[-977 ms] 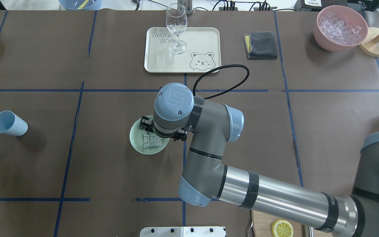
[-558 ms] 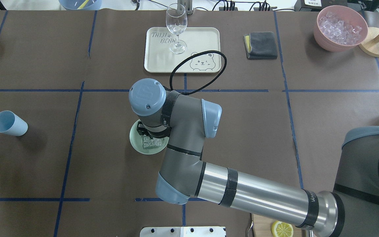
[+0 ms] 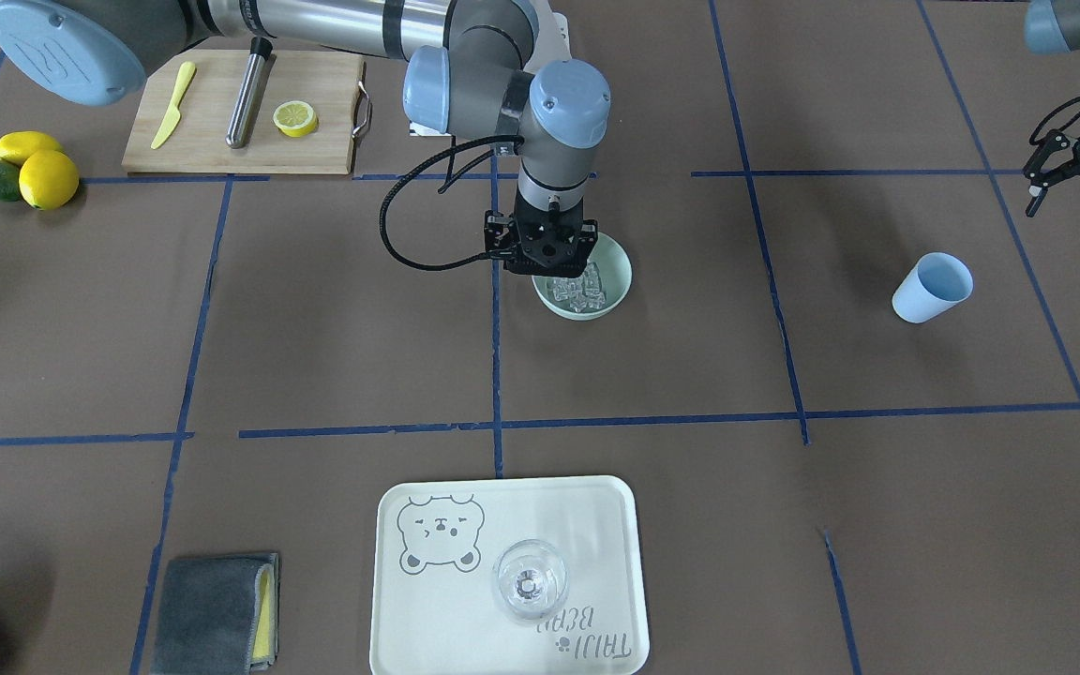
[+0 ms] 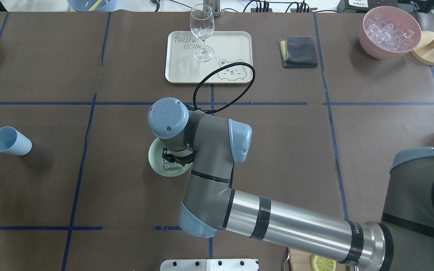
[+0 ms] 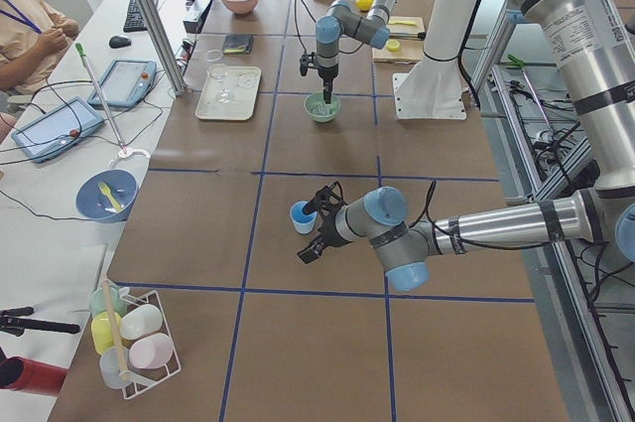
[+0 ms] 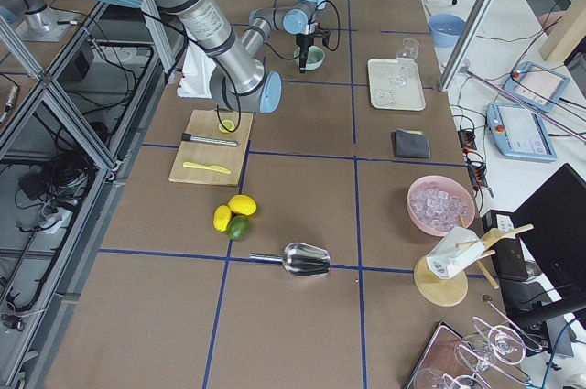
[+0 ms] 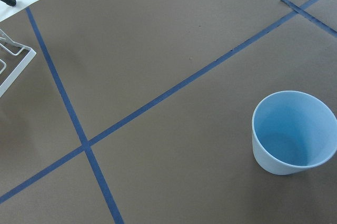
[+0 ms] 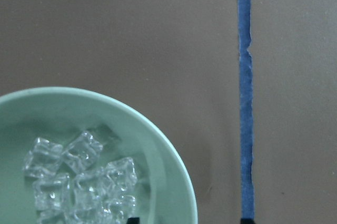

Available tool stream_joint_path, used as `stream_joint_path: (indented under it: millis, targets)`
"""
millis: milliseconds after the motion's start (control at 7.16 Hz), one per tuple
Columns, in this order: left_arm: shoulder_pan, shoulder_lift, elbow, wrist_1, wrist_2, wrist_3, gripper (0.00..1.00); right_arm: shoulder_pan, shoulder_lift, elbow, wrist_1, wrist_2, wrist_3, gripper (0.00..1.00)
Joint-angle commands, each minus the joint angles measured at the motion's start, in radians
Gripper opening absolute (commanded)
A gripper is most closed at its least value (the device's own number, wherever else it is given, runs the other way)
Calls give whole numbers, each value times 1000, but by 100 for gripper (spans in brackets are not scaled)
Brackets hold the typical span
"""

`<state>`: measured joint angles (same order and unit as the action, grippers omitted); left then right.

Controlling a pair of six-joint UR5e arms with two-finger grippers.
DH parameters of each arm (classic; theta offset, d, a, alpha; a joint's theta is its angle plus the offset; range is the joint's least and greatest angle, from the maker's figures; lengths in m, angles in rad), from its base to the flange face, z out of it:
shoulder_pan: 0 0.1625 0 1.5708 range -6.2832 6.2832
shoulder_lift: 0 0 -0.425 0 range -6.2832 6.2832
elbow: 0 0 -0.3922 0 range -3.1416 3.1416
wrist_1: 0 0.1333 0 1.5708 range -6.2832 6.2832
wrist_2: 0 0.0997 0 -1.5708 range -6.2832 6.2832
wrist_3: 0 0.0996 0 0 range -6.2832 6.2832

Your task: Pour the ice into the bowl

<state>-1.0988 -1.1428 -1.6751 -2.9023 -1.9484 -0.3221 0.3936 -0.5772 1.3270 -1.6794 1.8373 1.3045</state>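
Note:
The pale mint-green bowl (image 3: 620,272) stands near the table's middle and holds a cluster of clear ice cubes (image 3: 582,292). My right gripper (image 3: 554,270) points straight down over the bowl's right-hand rim. In the right wrist view its dark fingertips (image 8: 131,220) stand wide apart on either side of the bowl's rim (image 8: 174,182), open, with the ice (image 8: 79,182) beside them. From overhead the wrist hides most of the bowl (image 4: 155,158). My left gripper (image 3: 1079,187) hangs open and empty beside an empty blue cup (image 3: 932,287), which also shows in the left wrist view (image 7: 292,139).
A cream tray (image 4: 239,45) with a clear wine glass (image 4: 202,34) stands at the far middle, a grey cloth (image 4: 299,51) to its right. A pink bowl of ice (image 4: 390,32) sits far right. A cutting board (image 3: 221,141) lies near the robot's base.
My right arm's wrist has swung left over the bowl and then drawn slightly back toward the robot. The ice stays in the bowl. The blue cup has not moved.

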Motion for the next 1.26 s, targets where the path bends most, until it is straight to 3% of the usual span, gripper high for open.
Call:
stream_joint_path:
  millis: [0,140,419,838,977,1117]
  targets:
    - [-1,0,2,-2,0,0,100,-1,0,8,3,-1,-7,0]
    - [-1,0,2,-2,0,0,100,1,2,17,4,-1,2,0]
    - [-1,1,2,-2,0,2,100,37,-16,136,-3,2,10,0]
    - [-4,11,11,1,-9,2,100,137,-307,493,9,103,10,0]
    - [-4,12,41,1,-6,-2,100,168,-402,565,29,134,1,0]
    - [-4,11,64,1,-9,0,100,209,-523,613,132,196,-14,0]
